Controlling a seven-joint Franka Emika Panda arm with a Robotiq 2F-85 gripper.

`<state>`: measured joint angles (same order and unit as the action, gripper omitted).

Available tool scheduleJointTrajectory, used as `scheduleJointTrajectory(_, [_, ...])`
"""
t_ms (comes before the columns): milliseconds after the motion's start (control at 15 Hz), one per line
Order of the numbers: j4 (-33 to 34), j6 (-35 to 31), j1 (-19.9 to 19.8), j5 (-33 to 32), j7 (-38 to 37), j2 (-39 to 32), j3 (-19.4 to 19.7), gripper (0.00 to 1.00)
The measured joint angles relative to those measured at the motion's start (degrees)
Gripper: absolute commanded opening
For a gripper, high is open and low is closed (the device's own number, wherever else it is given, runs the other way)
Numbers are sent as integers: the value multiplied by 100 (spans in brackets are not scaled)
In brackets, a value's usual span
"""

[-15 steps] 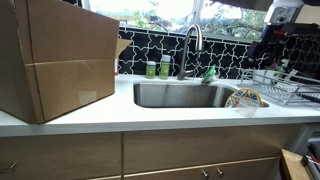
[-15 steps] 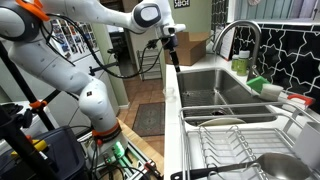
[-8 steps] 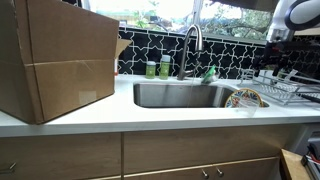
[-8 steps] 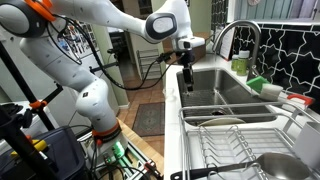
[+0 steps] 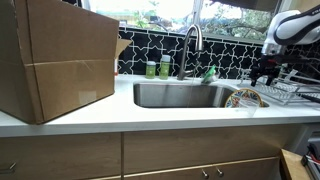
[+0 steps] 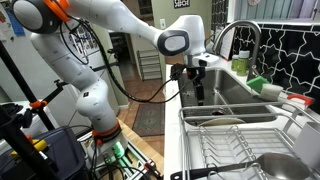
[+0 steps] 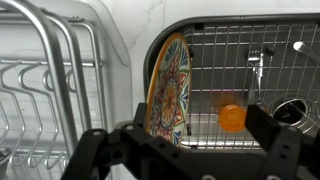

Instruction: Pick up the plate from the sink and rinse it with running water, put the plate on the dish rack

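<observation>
the dish rack (image 6: 240,145) sits nearest, on the end of the desk beside the sink (image 5: 175,95). just past it the plate (image 7: 168,90) stands on its rim inside the sink, leaning against the end wall on the rack side, painted face turned toward the basin. the end effector (image 7: 190,160) hangs above that end of the sink, fingers spread wide and holding nothing. in the wrist view the plate lies straight below it, a little toward the rack-side finger. the plate's edge runs away from the camera between the two fingers, so the closing line crosses its thin rim. to my eye the coming move is a plain drop and a small shift toward the rack.

further along, the faucet (image 6: 238,35) rises at the back edge of the desk. two green bottles (image 5: 157,69) stand beside it, their labels too small to read. a cardboard box (image 5: 60,60) at the far end shows no print.
</observation>
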<state>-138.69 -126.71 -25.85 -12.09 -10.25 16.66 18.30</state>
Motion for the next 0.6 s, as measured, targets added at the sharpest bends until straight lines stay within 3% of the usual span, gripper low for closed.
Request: scheduleJointTrajectory(600, [120,-54,54,-64,78,-282,11,100])
